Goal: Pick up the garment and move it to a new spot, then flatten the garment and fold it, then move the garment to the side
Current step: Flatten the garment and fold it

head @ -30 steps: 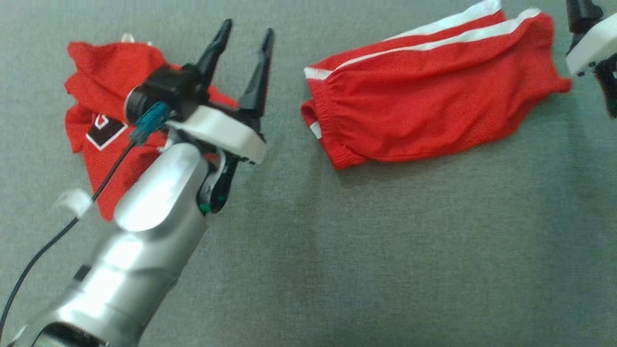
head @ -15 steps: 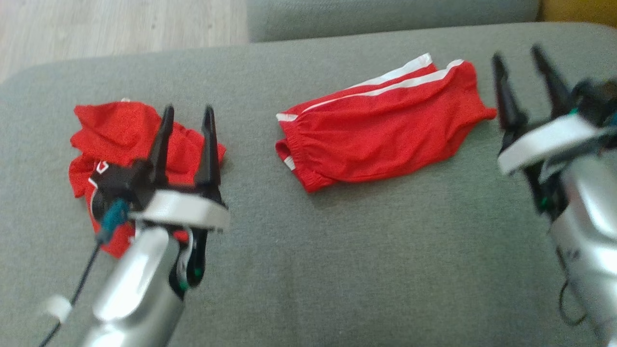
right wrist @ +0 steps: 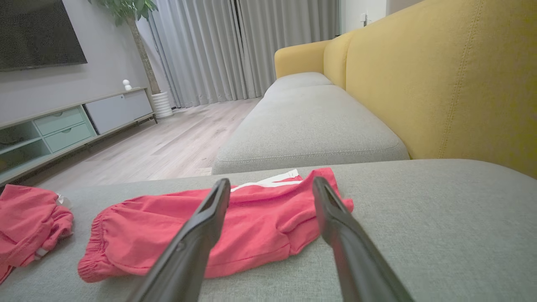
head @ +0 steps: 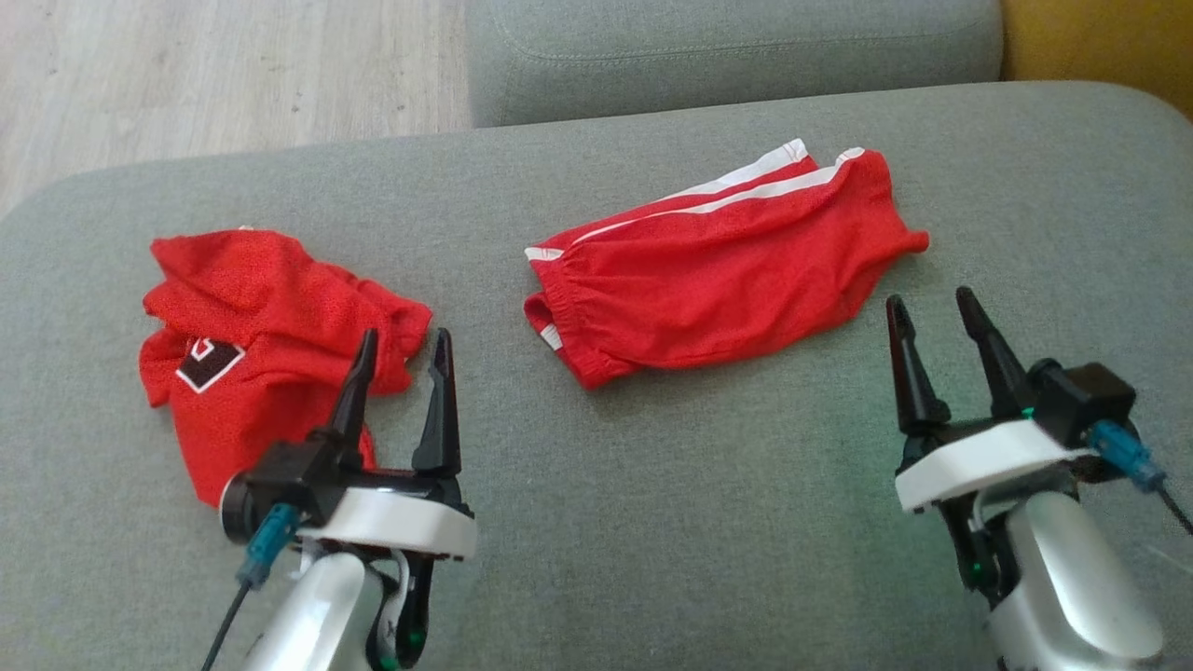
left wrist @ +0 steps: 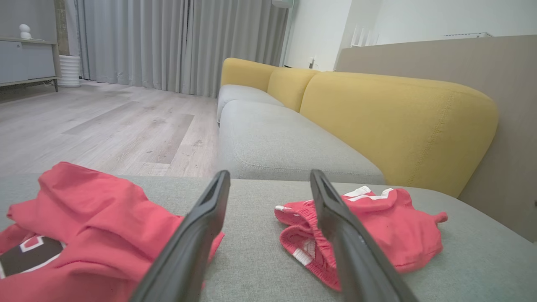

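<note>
Two red garments lie on the grey seat cushion point(head: 652, 485). Folded red shorts point(head: 718, 280) with white side stripes rest flat in the middle, also in the left wrist view point(left wrist: 377, 226) and the right wrist view point(right wrist: 168, 235). A crumpled red shirt point(head: 252, 326) with a black patch lies at the left point(left wrist: 84, 218) point(right wrist: 25, 222). My left gripper point(head: 404, 337) point(left wrist: 270, 174) is open and empty, just off the shirt's right edge. The right gripper point(head: 929, 298) point(right wrist: 272, 180) hovers open and empty, near the shorts' right end without touching them.
A second grey seat cushion point(head: 727, 47) lies beyond a seam at the back. The yellow backrest point(head: 1100, 37) rises at the far right. Wooden floor point(head: 214, 75) shows past the cushion's far left edge.
The head camera has tilted up and the picture has shifted. Both arms have drawn back toward the near edge, the left off the shirt, the right away from the shorts. Neither garment has moved.
</note>
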`<state>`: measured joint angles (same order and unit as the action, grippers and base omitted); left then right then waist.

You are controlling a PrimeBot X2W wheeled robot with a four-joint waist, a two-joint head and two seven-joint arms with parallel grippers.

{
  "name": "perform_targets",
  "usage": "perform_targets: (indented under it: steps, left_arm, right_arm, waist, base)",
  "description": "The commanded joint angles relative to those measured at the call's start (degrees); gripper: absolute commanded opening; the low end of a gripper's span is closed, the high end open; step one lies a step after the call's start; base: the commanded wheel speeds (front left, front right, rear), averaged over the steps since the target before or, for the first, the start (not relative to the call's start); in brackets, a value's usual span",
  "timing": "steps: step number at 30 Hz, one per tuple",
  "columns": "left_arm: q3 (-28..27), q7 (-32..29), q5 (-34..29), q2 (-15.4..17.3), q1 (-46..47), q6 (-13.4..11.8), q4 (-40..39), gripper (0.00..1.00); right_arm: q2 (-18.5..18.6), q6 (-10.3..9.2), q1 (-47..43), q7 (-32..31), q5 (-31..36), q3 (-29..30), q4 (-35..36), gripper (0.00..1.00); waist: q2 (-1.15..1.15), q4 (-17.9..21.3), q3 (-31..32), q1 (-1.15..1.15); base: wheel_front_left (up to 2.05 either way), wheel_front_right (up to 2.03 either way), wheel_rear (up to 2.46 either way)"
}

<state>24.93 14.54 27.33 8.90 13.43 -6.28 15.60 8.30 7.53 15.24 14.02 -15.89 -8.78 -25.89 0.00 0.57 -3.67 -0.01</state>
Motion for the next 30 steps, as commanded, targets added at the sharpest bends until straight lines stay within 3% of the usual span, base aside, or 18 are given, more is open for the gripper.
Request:
perform_targets:
  steps: [1,10,16,20,30]
  left_arm:
    - [-2.8,0.5,-1.0,-0.1,1.3,0.6,-2.0,1.00]
    - [-4.8,0.5,-3.8,-2.4,1.4,3.2,-1.5,1.00]
    - [-4.6,0.5,-5.0,-3.5,3.4,4.8,-0.7,1.00]
    - [-4.1,0.5,-5.7,-4.2,4.9,5.7,0.0,1.00]
    - [-2.8,0.5,-6.3,-5.6,7.9,6.9,0.9,1.00]
  right_arm:
    - [-0.7,-0.04,0.7,-0.4,1.0,-0.4,3.0,1.00]
    - [-1.6,-0.04,-0.6,-3.6,3.4,2.4,7.7,1.00]
    - [-1.5,-0.04,3.7,-8.1,2.0,6.2,6.4,1.00]
    - [-1.8,-0.04,9.0,-11.6,0.8,11.1,1.5,1.00]
    - [-4.2,-0.04,23.1,-17.7,1.2,28.3,-18.9,1.00]
  waist:
    - [0.00,0.0,0.0,0.01]
    - [0.00,-0.8,-2.2,0.01]
    - [0.00,-2.6,-6.1,0.01]
    - [0.00,-4.1,-8.8,0.01]
    - [0.00,-8.1,-13.1,0.01]
  base:
    - [0.00,0.00,0.00]
    - [0.00,0.00,0.00]
    - [0.00,0.00,0.00]
    - [0.00,0.00,0.00]
    - [0.00,0.00,0.00]
